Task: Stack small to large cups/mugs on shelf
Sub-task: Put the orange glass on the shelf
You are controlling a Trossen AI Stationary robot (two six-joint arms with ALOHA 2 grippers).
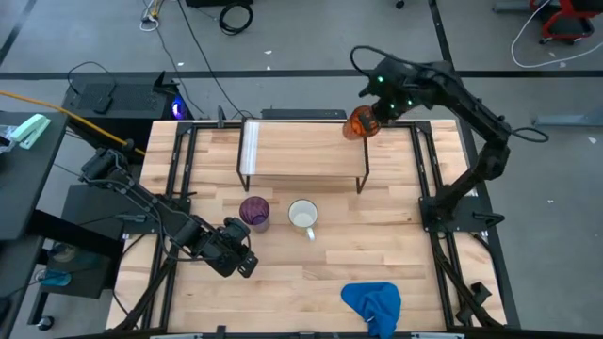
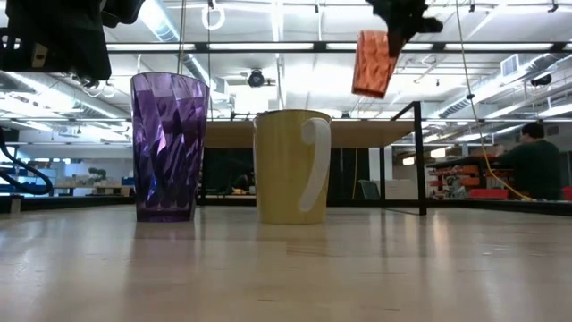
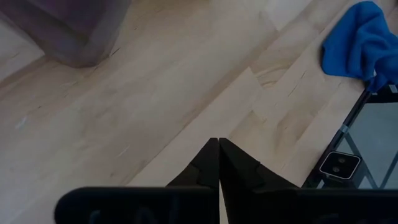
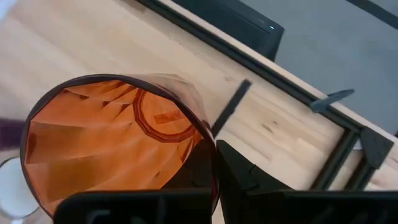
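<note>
You had the right gripper [image 1: 369,117] up high at the far right corner of the shelf [image 1: 301,149], fingers pinched on the rim of the orange cup [image 1: 359,123], one finger inside the wall and one outside, as the right wrist view showed it. In the low view the cup [image 2: 373,63] hung clear above the board and tilted a little, so to my eye you were mid-carry, the placing not yet done. To do it well, I'd have said level the cup first, bring it further in over the wood, then lower straight down, because a rim pinch lets a tilted cup swing.

Edges mattered here: from above the cup sat right over the shelf's end by the black wire leg [image 1: 365,168], so a drop there risked a base half off the board. Inward, toward the middle, you had a long bare run of wood to use.

The purple tumbler [image 1: 254,212] and the white mug [image 1: 302,216] stood upright on the tabletop [image 1: 311,264] in front of the shelf, near each other but not touching, well below your path. Your left gripper [image 1: 242,261] waited low near the tumbler, fingers pressed together and holding nothing. The blue cloth [image 1: 373,304] lay at the near edge, well out of the way
</note>
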